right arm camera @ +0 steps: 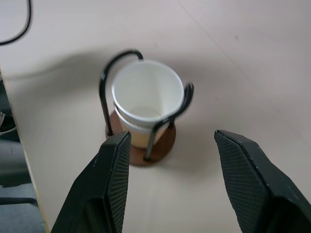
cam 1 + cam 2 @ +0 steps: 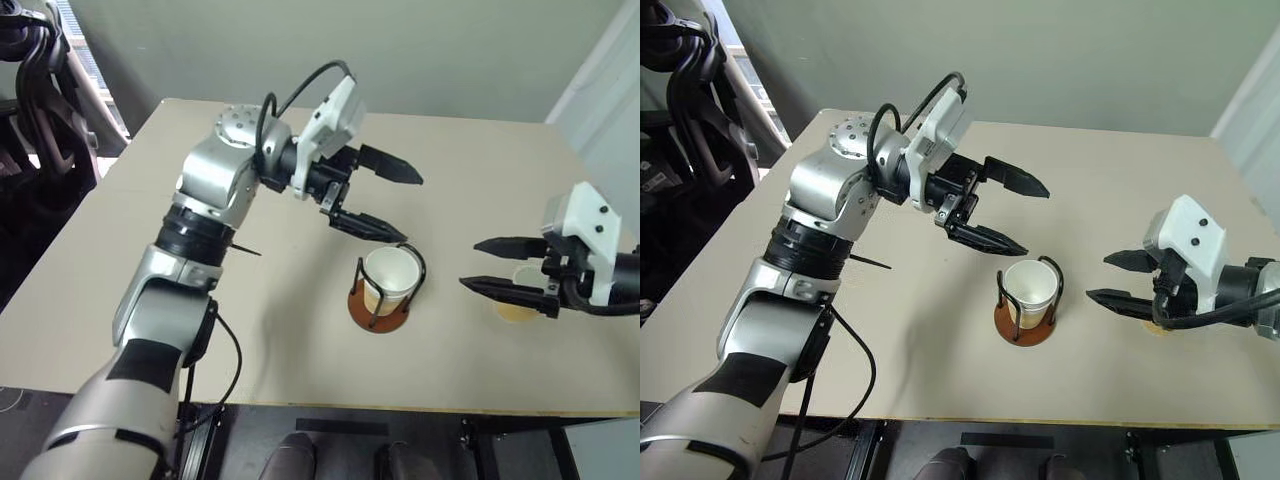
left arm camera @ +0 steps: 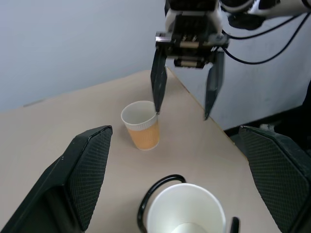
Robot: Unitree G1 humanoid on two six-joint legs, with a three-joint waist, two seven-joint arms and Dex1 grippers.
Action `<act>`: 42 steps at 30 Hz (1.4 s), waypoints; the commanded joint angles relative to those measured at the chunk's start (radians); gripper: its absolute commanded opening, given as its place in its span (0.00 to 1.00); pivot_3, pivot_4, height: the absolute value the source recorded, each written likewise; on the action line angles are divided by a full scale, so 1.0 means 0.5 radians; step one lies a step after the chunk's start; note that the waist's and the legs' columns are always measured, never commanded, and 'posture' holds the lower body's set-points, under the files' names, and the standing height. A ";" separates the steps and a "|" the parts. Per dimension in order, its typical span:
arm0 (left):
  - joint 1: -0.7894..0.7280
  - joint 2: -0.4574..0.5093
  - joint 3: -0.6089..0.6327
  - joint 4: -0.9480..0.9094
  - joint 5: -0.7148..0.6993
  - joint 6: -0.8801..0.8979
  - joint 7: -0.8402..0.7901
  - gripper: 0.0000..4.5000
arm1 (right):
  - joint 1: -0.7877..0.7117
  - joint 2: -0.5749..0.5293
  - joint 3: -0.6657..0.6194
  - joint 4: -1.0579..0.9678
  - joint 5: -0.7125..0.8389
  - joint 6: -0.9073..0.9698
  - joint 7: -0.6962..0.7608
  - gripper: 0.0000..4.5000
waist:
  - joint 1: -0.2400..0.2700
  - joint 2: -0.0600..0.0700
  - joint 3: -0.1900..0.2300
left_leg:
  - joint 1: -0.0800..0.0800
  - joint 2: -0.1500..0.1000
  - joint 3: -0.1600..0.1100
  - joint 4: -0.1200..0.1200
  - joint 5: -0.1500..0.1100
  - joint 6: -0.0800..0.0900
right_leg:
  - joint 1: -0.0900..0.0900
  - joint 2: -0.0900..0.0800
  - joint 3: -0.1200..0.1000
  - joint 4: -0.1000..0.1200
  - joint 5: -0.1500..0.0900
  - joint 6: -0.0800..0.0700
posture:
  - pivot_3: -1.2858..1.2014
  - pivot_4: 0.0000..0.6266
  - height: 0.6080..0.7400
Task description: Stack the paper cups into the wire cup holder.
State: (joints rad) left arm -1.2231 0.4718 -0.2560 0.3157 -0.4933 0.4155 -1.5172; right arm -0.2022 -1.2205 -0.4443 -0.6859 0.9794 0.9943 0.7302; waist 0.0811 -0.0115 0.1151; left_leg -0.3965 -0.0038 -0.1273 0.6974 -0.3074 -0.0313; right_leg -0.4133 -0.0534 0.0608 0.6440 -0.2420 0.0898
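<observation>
Currently I see the wire cup holder (image 2: 385,300) standing near the front edge of the beige table (image 2: 300,340), roughly mid-width, with paper cups (image 2: 390,280) nested inside it; the right wrist view shows one rim seated just inside another, so at least two are stacked. My left gripper (image 2: 385,200) hangs just above and behind the holder, fingers spread wide apart, nothing between them, clear of the cup rim. My right gripper (image 2: 505,265) sits over the right part of the table, jaws parted, fingers pointing toward the holder. A loose paper cup (image 3: 141,124) stands upright on the table at that gripper; in the left wrist view one finger comes down at its rim, the other stands well clear, so nothing is gripped.

Open room: bare tabletop between holder and loose cup, and a wide bare stretch behind both toward the far edge. The loose cup is close to the table's right edge. Black chair (image 2: 40,110) beyond the left corner.

No readable writing or brand marks on cups, holder or grippers
</observation>
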 commanded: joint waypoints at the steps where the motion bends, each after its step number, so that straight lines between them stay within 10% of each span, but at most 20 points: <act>1: 0.063 0.056 0.082 -0.177 -0.013 0.031 -0.005 0.99 | 0.060 -0.023 0.000 0.076 -0.174 -0.095 0.054 0.60 | 0.000 0.000 0.000 | 0.000 0.000 0.000 0.001 0.000 0.000 | 0.000 0.000 0.000 0.000 0.000 0.000 | 0.52 0.24 1.00; 18: 0.308 0.314 0.242 -0.384 0.035 0.087 0.163 0.99 | 0.490 -0.133 0.191 0.432 -1.014 -0.583 0.410 0.60 | -0.003 0.000 0.000 | 0.010 -0.001 0.002 0.003 -0.002 0.003 | 0.007 -0.001 0.003 -0.001 0.000 0.000 | 0.52 0.24 1.00; 33: 0.418 0.438 0.237 -0.493 0.012 0.158 0.103 0.99 | 0.295 -0.080 0.492 0.741 -1.271 -0.789 0.525 0.60 | -0.011 0.000 0.000 | 0.012 -0.001 0.002 0.001 -0.002 0.003 | 0.008 -0.001 0.003 -0.001 0.000 0.000 | 0.52 0.24 1.00; 42: 0.464 0.476 0.256 -0.538 0.016 0.183 0.140 1.00 | 0.162 -0.090 0.591 0.808 -1.270 -0.772 0.658 0.00 | -0.012 0.000 0.000 | 0.012 -0.001 0.002 0.001 -0.002 0.003 | 0.008 -0.001 0.003 -0.001 0.000 0.000 | 0.52 0.24 1.00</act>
State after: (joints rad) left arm -0.9892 0.6966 -0.1648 0.0841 -0.4773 0.5046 -1.4540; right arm -0.1052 -1.2540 -0.1361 -0.2797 0.3472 0.6092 1.0433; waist 0.0750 -0.0115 0.1151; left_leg -0.3906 -0.0043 -0.1265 0.6977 -0.3082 -0.0300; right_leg -0.4093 -0.0540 0.0624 0.6432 -0.2419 0.0899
